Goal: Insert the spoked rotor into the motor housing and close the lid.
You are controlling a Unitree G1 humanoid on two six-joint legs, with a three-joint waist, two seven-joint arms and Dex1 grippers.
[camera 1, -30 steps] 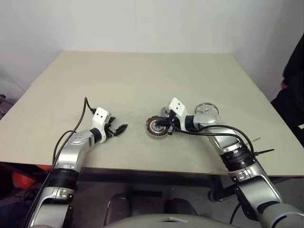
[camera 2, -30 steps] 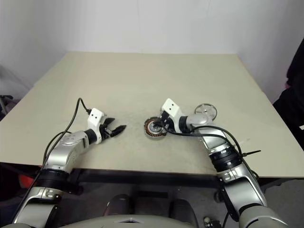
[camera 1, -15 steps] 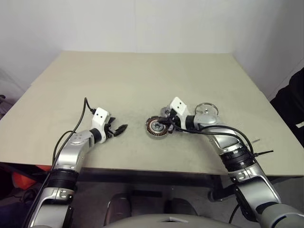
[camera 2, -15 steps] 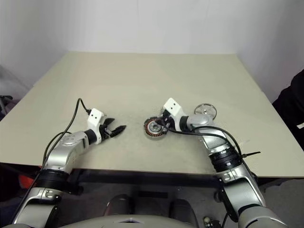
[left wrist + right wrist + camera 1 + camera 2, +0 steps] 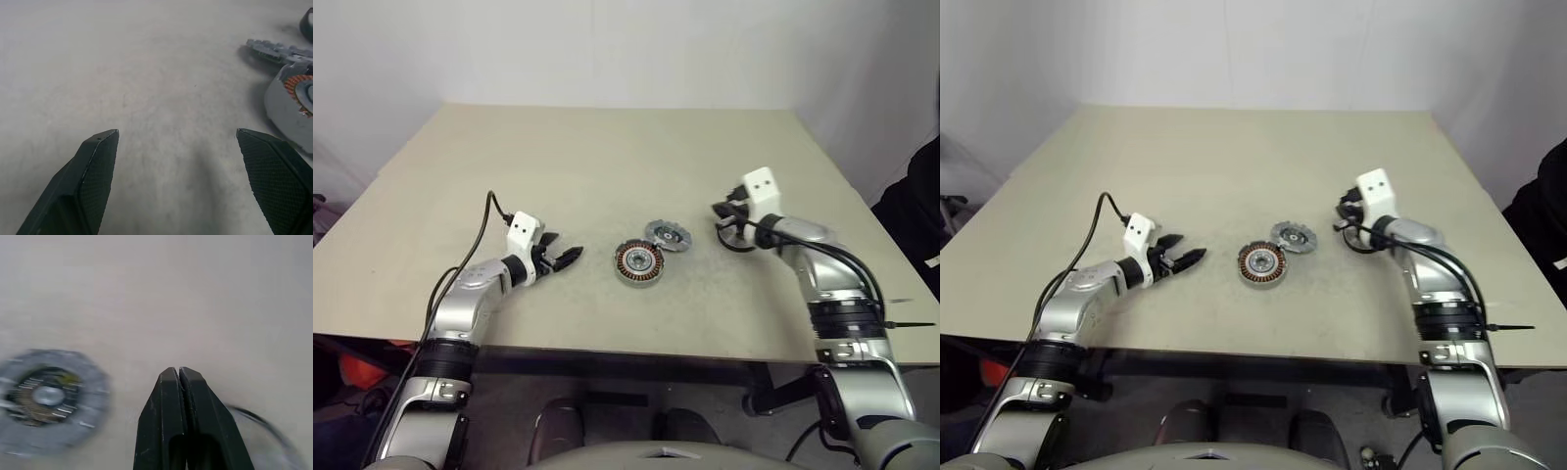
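Here, on the left, the left gripper [image 5: 570, 257] hovers with its black fingers spread wide and empty, pointing across the beige table [image 5: 607, 157] at the motor housing [image 5: 637, 262], a dark-rimmed ring of copper windings lying flat near it. Just beyond and to the right lies the lid [image 5: 668, 235], a ribbed grey metal disc. Further right, the right gripper [image 5: 719, 211] is pressed together, holding nothing, directly over the black-rimmed spoked rotor [image 5: 736, 238], so the right arm is nearer.

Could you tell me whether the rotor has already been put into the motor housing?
Not yet. The motor housing lies open on the table, its copper windings and silver centre uncovered. The spoked rotor is apart from it, under the right gripper.
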